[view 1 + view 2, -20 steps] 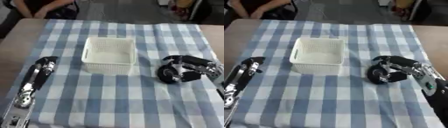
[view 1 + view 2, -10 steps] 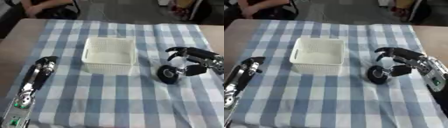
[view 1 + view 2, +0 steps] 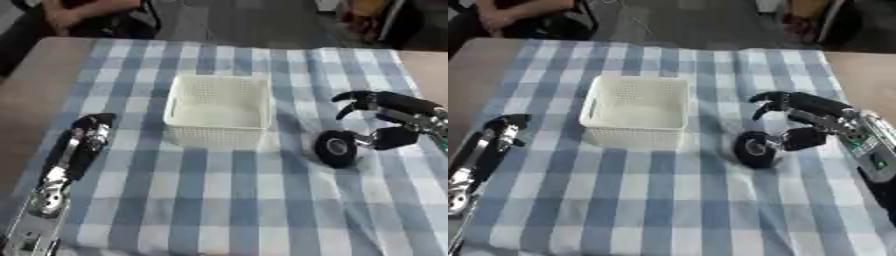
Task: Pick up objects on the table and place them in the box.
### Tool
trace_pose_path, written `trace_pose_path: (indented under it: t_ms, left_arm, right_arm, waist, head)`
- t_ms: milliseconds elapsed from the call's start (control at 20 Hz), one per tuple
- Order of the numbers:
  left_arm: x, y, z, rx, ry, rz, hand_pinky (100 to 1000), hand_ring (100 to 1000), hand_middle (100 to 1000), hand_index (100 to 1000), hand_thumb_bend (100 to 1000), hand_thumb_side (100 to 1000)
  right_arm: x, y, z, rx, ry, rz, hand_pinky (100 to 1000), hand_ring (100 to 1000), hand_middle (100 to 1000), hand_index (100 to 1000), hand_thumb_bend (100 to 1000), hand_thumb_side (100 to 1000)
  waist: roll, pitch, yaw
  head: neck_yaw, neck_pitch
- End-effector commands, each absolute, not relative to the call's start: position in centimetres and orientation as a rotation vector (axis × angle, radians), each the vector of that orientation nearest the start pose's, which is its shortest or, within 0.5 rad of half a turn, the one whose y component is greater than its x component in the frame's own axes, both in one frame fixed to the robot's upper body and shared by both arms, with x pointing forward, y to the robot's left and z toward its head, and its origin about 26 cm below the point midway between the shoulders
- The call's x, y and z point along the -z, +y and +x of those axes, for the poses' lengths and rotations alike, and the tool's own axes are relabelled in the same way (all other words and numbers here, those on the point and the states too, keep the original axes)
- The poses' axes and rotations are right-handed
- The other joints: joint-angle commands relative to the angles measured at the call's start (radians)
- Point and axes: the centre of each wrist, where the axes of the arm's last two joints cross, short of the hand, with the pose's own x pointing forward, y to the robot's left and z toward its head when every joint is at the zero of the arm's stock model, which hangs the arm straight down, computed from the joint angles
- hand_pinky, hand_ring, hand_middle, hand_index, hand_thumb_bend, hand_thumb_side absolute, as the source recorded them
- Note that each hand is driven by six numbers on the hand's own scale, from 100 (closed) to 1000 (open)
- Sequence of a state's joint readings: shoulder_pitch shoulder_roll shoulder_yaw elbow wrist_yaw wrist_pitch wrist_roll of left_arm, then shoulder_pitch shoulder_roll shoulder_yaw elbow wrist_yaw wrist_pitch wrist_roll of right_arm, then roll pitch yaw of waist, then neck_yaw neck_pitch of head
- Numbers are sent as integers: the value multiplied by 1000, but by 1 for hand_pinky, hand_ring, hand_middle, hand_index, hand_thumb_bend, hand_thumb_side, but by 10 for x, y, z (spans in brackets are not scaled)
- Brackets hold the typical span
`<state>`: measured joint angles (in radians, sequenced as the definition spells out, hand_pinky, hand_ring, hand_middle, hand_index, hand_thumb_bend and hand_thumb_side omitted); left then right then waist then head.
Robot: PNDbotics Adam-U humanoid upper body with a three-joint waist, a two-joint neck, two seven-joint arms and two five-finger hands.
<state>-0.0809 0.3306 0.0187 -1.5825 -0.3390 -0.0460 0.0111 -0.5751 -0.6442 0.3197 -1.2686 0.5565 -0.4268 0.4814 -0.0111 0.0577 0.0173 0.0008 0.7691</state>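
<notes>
A white mesh box (image 3: 219,112) stands mid-cloth, and I see nothing inside it. To its right a black round thing (image 3: 337,148) with a pale centre stands on edge on the cloth. My right hand (image 3: 390,104) hovers just right of and above it, open. Its fingers (image 3: 773,100) are spread and arched in the air, clear of the thing. The thumb (image 3: 394,138) lies close beside the thing; I cannot tell whether it touches. My left hand (image 3: 86,141) hovers open above the cloth at the left, fingers pointing away, holding nothing.
A blue and white checked cloth (image 3: 219,200) covers most of the brown table (image 3: 35,90), which shows bare along the left side and at the far right corner. My left forearm (image 3: 44,205) stretches down to the lower left corner.
My right hand's fingers have lifted off the black round thing and spread upward. The thing has stayed in place on the cloth. The left hand and the box have not moved.
</notes>
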Motion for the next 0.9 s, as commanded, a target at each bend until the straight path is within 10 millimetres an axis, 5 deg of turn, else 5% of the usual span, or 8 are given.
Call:
trace_pose_path:
  t_ms: [50, 900]
  left_arm:
    - [-46, 328, 298, 546, -1660, 570, 633, 785, 792, 827, 275, 1000]
    - [-46, 328, 298, 546, -1659, 570, 633, 785, 792, 827, 277, 1000]
  right_arm:
    - [-140, -327, 401, -1799, -1460, -494, 1000, 989, 955, 786, 340, 814]
    - [-124, -324, 399, -1808, -1421, -428, 1000, 987, 954, 779, 334, 801]
  waist:
    - [1, -15, -2]
    - [2, -14, -3]
  head:
    - [8, 1]
    - [6, 1]
